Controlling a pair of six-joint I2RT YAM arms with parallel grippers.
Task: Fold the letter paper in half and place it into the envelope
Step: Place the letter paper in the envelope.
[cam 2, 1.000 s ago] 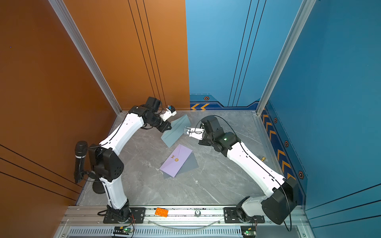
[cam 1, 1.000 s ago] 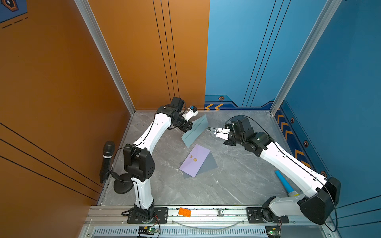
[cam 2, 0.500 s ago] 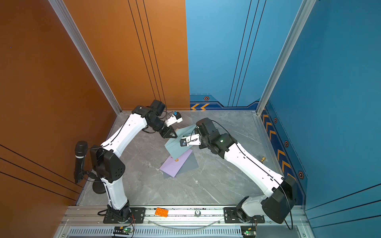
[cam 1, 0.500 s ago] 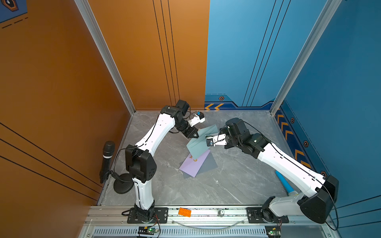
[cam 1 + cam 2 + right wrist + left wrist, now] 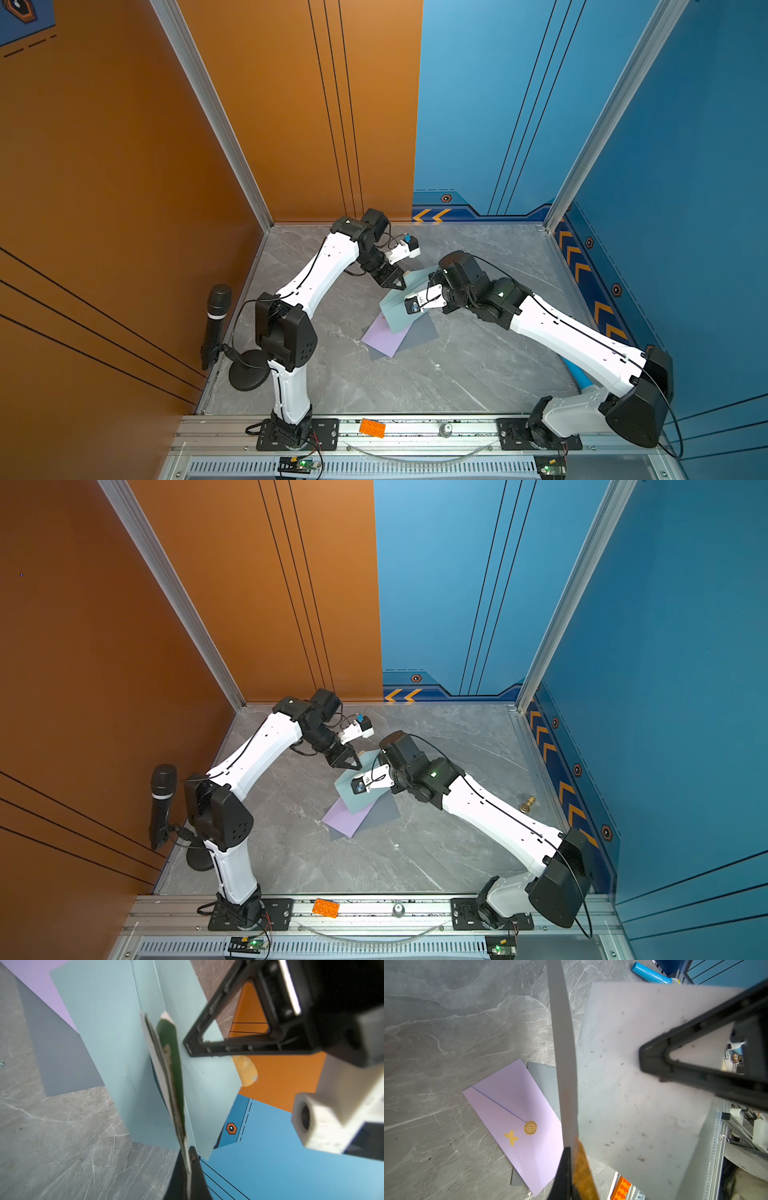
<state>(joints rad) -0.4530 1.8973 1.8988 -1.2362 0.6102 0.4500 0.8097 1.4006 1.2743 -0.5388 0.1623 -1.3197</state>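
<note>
My left pincer [image 5: 395,283]: clamped shut on one edge of the letter paper [image 5: 398,309].
My right pincer [image 5: 164,1030]: pinched shut on the same sheet.
Letter paper: lifted, bent between both pincers, partly over the envelope.
Envelope [image 5: 383,340]: lilac, flat on the table [image 5: 457,374], seal side up.

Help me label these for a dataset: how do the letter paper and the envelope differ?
The letter paper is pale teal; the envelope is lilac with a gold seal. The letter paper is raised and bent; the envelope lies flat. Both are rectangular.
</note>
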